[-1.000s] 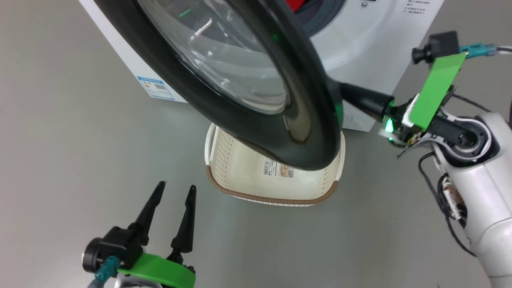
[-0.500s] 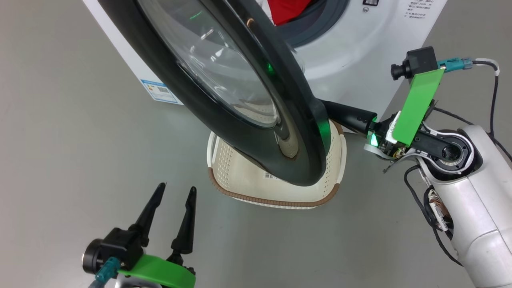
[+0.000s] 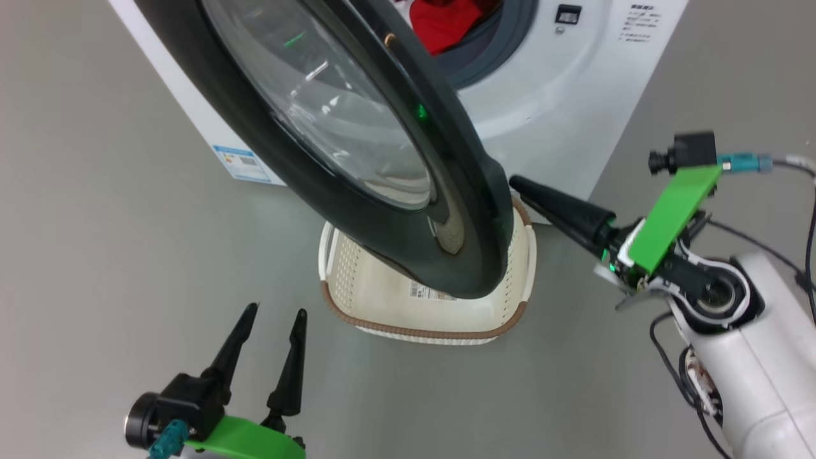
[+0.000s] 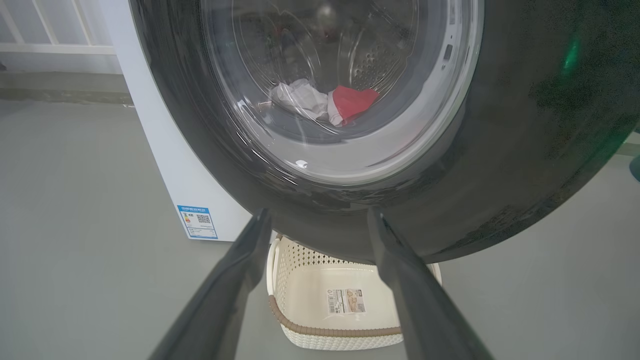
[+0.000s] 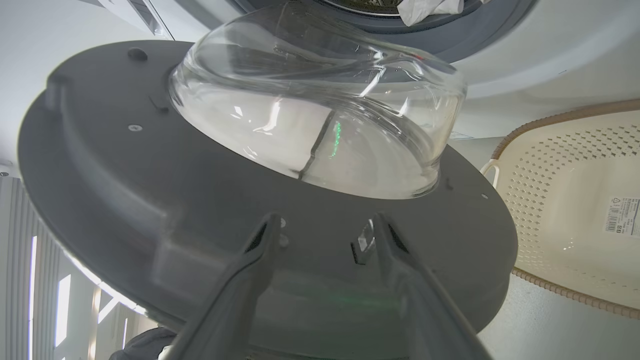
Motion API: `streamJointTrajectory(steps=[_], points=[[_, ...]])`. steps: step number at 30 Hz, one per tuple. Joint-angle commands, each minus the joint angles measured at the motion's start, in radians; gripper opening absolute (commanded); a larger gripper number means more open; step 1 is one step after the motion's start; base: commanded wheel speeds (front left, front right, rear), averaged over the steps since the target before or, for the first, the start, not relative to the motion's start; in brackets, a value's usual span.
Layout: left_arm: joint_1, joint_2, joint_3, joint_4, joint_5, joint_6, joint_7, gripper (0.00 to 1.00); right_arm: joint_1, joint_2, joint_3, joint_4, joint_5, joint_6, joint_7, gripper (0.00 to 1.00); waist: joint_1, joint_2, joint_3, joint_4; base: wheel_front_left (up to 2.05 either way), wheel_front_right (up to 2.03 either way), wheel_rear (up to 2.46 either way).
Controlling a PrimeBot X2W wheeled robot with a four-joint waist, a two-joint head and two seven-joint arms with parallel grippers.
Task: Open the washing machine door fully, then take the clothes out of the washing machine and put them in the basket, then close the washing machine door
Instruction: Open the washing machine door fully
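My left gripper [image 3: 275, 311] hangs over the floor [image 3: 95, 242], fingers spread, holding nothing. My right gripper [image 5: 326, 219] is also parted and empty, its tips at the inner face of the washing machine door [image 3: 468, 217]. The door stands ajar above the basket [image 3: 421, 332]. Red clothes [image 3: 443, 29] lie inside the washing machine [image 3: 548, 115].

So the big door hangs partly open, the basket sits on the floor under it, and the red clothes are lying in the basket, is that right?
Not the last part. The head view shows the clothes inside the washing machine, in its round opening, and the basket is empty. The washing machine door does hang partly open, with the basket on the floor under it.
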Motion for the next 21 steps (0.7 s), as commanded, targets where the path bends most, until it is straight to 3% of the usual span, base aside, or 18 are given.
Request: streamJointTrajectory(steps=[1,21], points=[[0.007,0.017,0.040,-0.019,0.010,-0.003,-0.008,1.00,0.028,0.003,-0.001,-0.030,-0.006,0.008,-0.016,1.00,0.0000,0.0000,-0.017,-0.016,0.00,0.00,0.00],[0.068,0.017,0.075,-0.017,0.032,-0.014,-0.008,1.00,0.358,0.020,-0.076,-0.073,0.017,0.008,-0.200,1.00,0.0000,0.0000,-0.088,-0.093,0.00,0.00,0.00]])
